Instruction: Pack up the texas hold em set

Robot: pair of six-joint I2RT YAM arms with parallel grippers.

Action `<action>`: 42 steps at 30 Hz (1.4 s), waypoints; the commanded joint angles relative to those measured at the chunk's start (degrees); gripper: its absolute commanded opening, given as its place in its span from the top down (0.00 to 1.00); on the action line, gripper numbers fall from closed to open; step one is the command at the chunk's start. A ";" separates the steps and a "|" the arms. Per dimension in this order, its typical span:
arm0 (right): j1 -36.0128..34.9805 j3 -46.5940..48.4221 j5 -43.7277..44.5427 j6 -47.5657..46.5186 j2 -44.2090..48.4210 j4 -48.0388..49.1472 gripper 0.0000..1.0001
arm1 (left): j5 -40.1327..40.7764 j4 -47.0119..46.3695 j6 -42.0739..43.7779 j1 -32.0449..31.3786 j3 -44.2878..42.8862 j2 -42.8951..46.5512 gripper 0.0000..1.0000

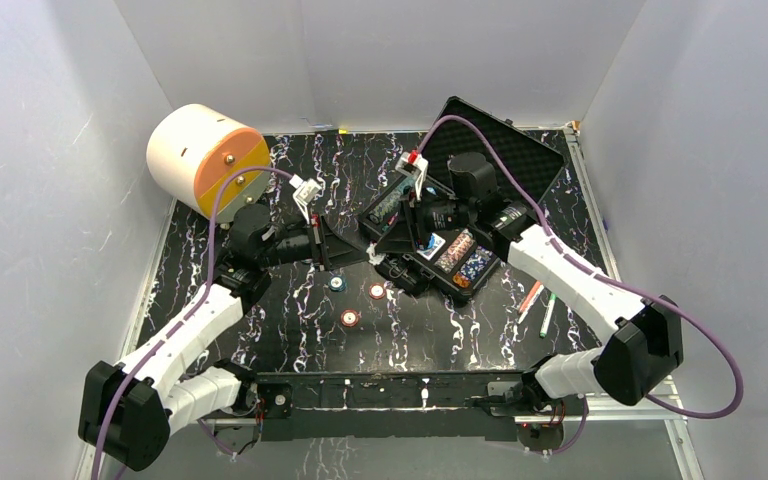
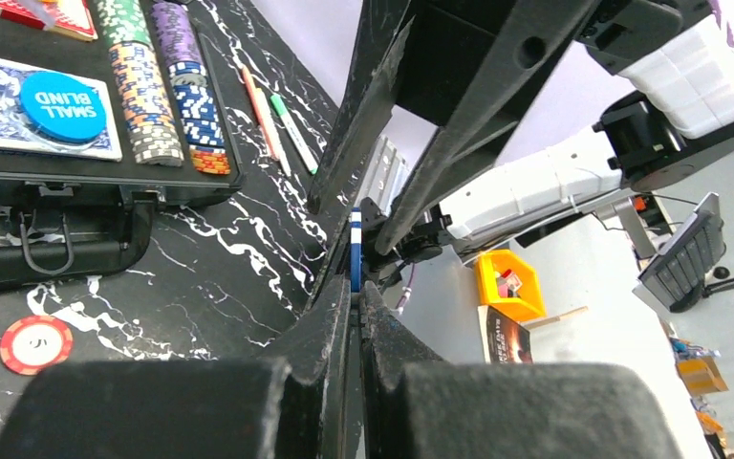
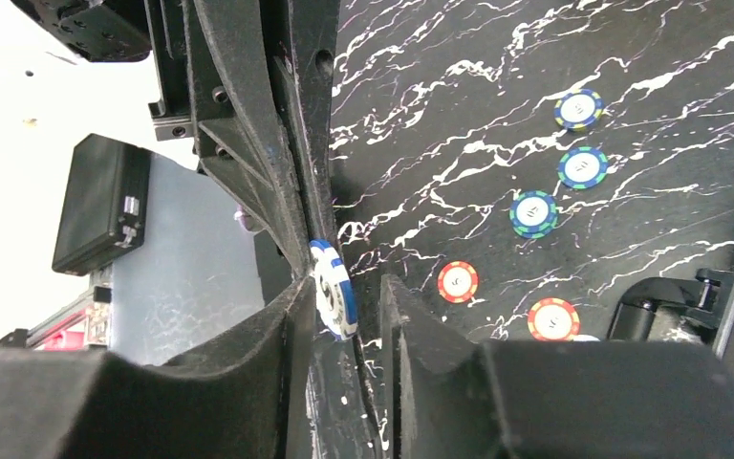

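A blue-and-white poker chip (image 3: pixel 333 287) stands on edge, pinched in the tightly closed left gripper (image 2: pixel 355 282). The right gripper (image 3: pixel 344 287) brackets it with jaws apart, a gap showing on one side. Beyond the fingertips, loose chips (image 3: pixel 533 212) lie on the table short of the open case (image 2: pixel 153 186), whose chip rows (image 2: pixel 139 86) and card deck (image 2: pixel 0 115) are seated. Packing looks partly done: the strays remain and the lid is unshut.
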State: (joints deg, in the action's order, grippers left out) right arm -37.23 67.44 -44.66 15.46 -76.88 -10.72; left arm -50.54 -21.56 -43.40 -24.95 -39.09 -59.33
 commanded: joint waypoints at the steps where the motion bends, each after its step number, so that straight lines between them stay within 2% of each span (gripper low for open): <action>1: 0.06 2.15 -5.78 -2.21 -1.39 -0.08 0.66 | -3.49 -4.46 -1.95 0.25 -1.07 1.10 1.00; 6: 0.09 3.53 -9.64 -4.21 -3.59 -1.77 0.86 | -3.02 -5.63 -2.56 0.25 -1.04 0.49 1.00; 7: 0.08 4.02 -9.80 -5.24 -4.03 -2.54 0.96 | -2.74 -5.57 -2.48 0.25 -1.05 0.44 1.00; 8: 0.10 4.68 -9.18 -6.33 -4.39 -3.99 1.00 | -2.15 -4.83 -1.99 0.25 -1.24 0.37 1.00; 9: 0.14 5.28 -7.31 -7.44 -4.61 -5.43 1.00 | -1.28 -3.24 -0.92 0.30 -1.69 0.23 1.00; 10: 0.24 5.96 -4.69 -9.17 -4.67 -7.39 1.00 | 0.18 -0.28 0.45 0.26 -2.26 0.21 0.90; 11: 0.35 6.74 -1.09 -11.29 -4.66 -9.41 1.00 | 3.71 3.65 2.34 0.25 -3.13 0.23 0.70; 13: 0.91 7.30 7.88 -15.44 -4.14 -12.23 1.00 | 10.89 13.71 5.99 0.30 -4.51 0.56 0.47; 15: 1.27 6.56 20.12 -19.48 -3.39 -13.88 1.00 | 18.37 19.47 8.18 0.25 -4.90 1.44 0.33; 16: 1.58 5.98 25.20 -21.57 -3.13 -14.65 1.00 | 21.66 21.46 8.70 0.25 -4.87 1.97 0.30; 19: 2.55 4.34 37.60 -26.38 -2.04 -16.96 1.00 | 27.64 25.30 9.93 0.34 -4.61 3.31 0.27; 24: 7.62 2.09 51.05 -30.87 -3.14 -24.84 1.00 | 29.93 27.20 10.90 0.34 -4.05 3.70 0.27; 28: 11.46 0.10 54.34 -31.87 -4.52 -27.99 1.00 | 29.85 26.63 10.95 0.34 -3.29 3.32 0.27; 31: 13.43 0.94 52.84 -32.30 -5.70 -29.31 1.00 | 29.50 26.43 10.92 0.34 -3.21 2.93 0.27; 42: 14.30 1.93 52.34 -34.80 -9.35 -31.50 1.00 | 29.84 27.21 11.17 0.34 -2.41 3.56 0.27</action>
State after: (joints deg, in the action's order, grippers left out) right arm -23.14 67.59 8.21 -17.56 -86.96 -41.58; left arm -21.12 5.04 -32.84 -24.64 -41.93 -57.21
